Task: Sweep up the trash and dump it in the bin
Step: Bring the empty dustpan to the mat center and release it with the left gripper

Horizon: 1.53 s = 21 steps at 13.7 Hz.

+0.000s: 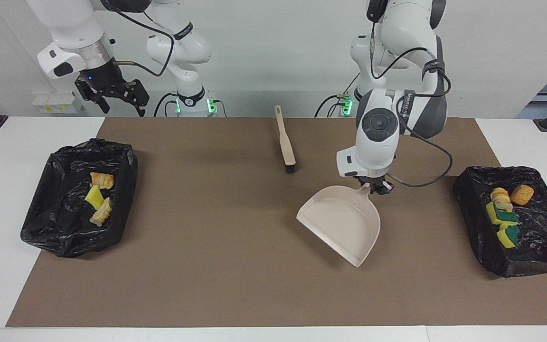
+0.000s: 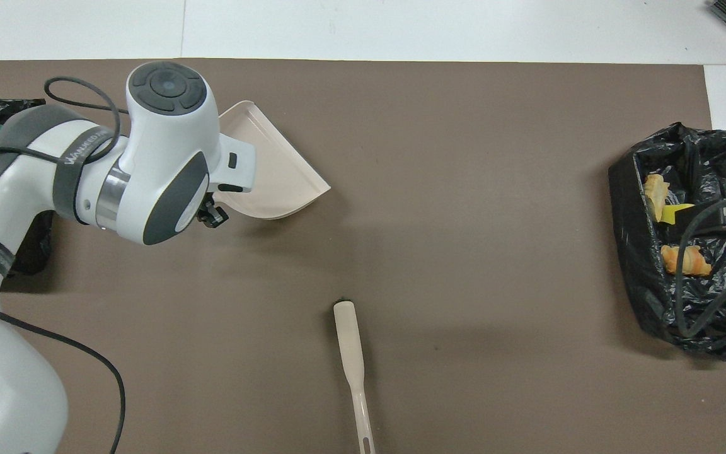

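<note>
Left gripper — fingers clamped on the dustpan handle; right gripper — fingers spread, raised above the worktop.

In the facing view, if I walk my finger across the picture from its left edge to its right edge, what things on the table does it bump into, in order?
Black bin with scraps → brush → dustpan, with the left gripper at its handle → second black bin with scraps.
</note>
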{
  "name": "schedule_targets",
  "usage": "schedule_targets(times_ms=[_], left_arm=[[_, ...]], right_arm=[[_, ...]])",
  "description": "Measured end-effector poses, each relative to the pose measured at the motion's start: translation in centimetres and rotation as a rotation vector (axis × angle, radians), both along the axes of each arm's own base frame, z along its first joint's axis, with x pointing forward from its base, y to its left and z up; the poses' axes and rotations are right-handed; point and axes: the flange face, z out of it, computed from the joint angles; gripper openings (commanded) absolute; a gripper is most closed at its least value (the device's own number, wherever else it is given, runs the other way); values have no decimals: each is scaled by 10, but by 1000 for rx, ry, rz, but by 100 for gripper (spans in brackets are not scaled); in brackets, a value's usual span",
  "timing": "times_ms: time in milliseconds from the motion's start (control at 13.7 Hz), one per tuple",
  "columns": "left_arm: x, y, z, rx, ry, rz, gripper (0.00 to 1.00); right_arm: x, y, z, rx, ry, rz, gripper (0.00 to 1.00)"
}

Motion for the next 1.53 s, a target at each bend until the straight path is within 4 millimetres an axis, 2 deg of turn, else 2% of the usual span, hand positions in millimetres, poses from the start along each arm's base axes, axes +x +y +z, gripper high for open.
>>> schedule_targets(times_ms=[291,582,728,873,1165,1237,1310,1456,1529], left_arm=[[-31,-74,-15,-43,-15,348,0],[-52,-132,-40,-12,-45,540,0],[-52,-160,-54,-8,-54,618,0],[-45,-170,-60,-35,-56,672,0],[-30,-168,-58,-115,-62,718,0],[-29,-168,-59,-122,-62,715,20],[-29,-168,-59,-124,-62,711,53],[-29,-170,-58,-131,-65,705,90],[-28,-169,-58,-134,-67,698,100]], right_arm=[[2,-5,-3,29,-1,-12,100],[17,-15,-13,33,7,-21,100],[23,-12,-15,35,-21,-17,100],[24,-10,-14,37,-27,-12,100],[24,-9,-14,39,-28,-11,100],[24,-9,-14,39,-28,-11,100],[24,-8,-14,39,-28,-10,100],[24,-8,-14,40,-28,-10,100],[24,-8,-14,40,-28,-10,100]])
